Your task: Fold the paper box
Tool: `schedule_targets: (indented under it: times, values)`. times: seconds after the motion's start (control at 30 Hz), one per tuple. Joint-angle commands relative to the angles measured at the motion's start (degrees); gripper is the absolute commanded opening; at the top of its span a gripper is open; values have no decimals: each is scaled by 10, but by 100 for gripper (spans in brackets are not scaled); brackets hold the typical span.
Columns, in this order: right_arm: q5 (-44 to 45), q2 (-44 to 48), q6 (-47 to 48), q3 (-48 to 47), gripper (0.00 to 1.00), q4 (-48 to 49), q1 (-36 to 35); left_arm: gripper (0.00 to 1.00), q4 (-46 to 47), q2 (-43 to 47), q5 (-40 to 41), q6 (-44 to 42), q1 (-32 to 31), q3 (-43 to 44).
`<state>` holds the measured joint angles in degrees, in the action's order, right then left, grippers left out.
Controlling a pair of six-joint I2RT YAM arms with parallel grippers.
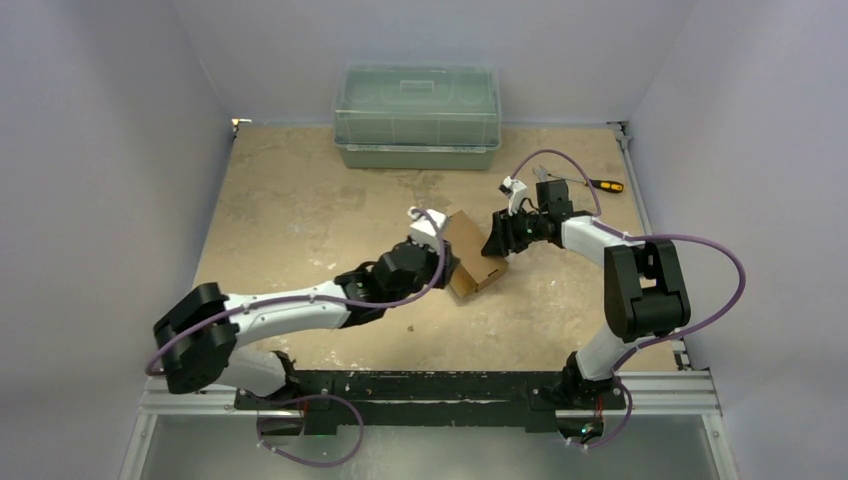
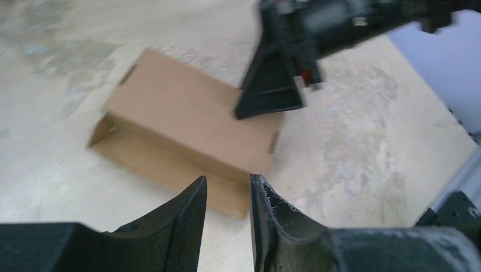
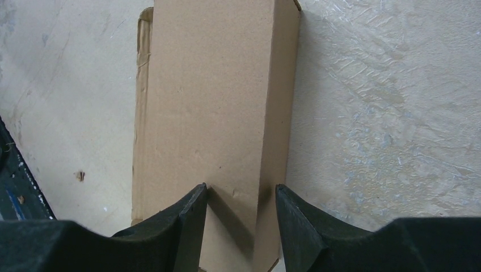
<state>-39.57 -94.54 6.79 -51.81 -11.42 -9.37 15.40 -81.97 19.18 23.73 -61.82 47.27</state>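
**paper box sitting between both grippers, neither one clamping it**

the paper box (image 1: pixel 472 255) is a small oblong brown carton that looks open along one long side. it lies on its broad side around the middle of the table (image 1: pixel 300 200), turned at a slant to the table edges. in the left wrist view there's a little slot cut at each short end of the top panel, and the open long side faces the camera.

the left gripper (image 2: pixel 228 180) hovers well above the table at the box's near-left side. its jaws are parted a bit with nothing pinched between them, so it's released. one bottom corner of the box shows just past the gap, and the tips are clear of the cardboard.

the right gripper (image 3: pixel 241 187) comes in from the opposite side, over the top panel. its jaws stand apart too, narrower than the box is wide, so they aren't squeezing it across. the tips look like they're resting on the top face near its far edge, throwing shadows on the cardboard, but full contact isn't clear. a thin strip of cardboard peeks out lower down along one long side in that wrist view.

a green plastic bin (image 1: pixel 417 120) with its lid on sits at the back of the table. a screwdriver (image 1: pixel 605 185) with a yellow and black handle lies off to the far right, well apart from the box.
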Motion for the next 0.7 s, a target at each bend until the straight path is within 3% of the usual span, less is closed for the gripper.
schedule_targets:
  times: [0.0,0.13,0.37,0.67]
  values:
    - [9,-10,14,-11,51,-13,-4,25,-25,57,19,140,71,-105]
    - [10,-9,14,-11,51,-12,-3,0,62,50,-54,229,101,-183]
    - [11,-9,14,-10,51,-12,-4,0,113,-102,-144,384,94,-159]
    - [10,-11,14,-11,50,-11,-4,0,158,-211,-174,530,37,-82]
